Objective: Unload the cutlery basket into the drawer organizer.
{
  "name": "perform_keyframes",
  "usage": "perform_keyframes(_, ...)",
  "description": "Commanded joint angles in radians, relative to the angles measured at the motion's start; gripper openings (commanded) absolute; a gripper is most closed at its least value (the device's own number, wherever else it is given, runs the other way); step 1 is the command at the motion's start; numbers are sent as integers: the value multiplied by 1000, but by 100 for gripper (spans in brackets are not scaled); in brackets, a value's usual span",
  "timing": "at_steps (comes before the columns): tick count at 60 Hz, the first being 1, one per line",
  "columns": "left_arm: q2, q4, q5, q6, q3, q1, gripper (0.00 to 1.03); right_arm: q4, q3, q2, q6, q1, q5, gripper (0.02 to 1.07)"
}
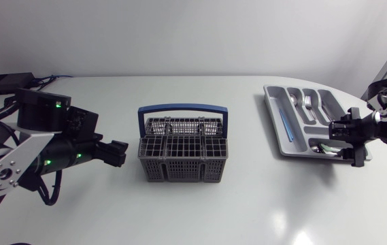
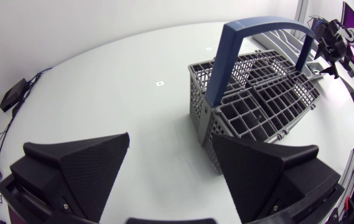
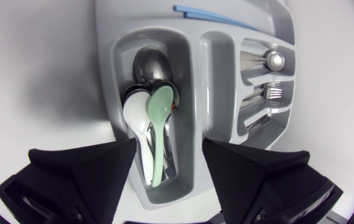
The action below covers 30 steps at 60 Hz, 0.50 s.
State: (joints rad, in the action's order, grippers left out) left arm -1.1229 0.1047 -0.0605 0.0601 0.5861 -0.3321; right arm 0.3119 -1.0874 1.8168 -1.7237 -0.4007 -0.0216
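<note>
The grey cutlery basket (image 1: pixel 183 158) with a blue handle stands mid-table; no cutlery shows in its cells. My left gripper (image 1: pixel 120 154) hangs open just to its left, and in the left wrist view the basket (image 2: pixel 257 93) stands ahead of the open gripper (image 2: pixel 170 168). The grey drawer organizer (image 1: pixel 269 95) lies at the right. My right gripper (image 1: pixel 343 134) hangs open over its near end. Under that gripper (image 3: pixel 167 180), a green spoon (image 3: pixel 158 118), a white spoon (image 3: pixel 136 124) and a metal spoon (image 3: pixel 152 65) lie in one compartment of the organizer (image 3: pixel 105 81), touched by neither finger.
Other organizer compartments hold forks (image 3: pixel 270 93) and two long blue sticks (image 3: pixel 217 17). A black box (image 1: pixel 4 82) with cables sits at the table's far left corner. Bare white tabletop lies between basket and organizer.
</note>
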Motion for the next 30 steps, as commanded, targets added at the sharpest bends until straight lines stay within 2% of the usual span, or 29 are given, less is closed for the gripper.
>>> perform_keyframes(1, 44, 9, -1, -13, -26, 8, 94, 90, 55, -76, 26, 14, 28, 103)
perform_keyframes(9, 94, 10, -1, -25, -45, 11, 95, 217, 63, -214, 154, 49, 152, 103)
perform_keyframes(15, 123, 9, -1, -25, -65, 19, 96, 253, 104, -313, 251, 97, 244, 103)
perform_keyframes(30, 244, 12, -1, -20, -101, 61, 97, 240, 225, -505, 543, 283, 305, 103)
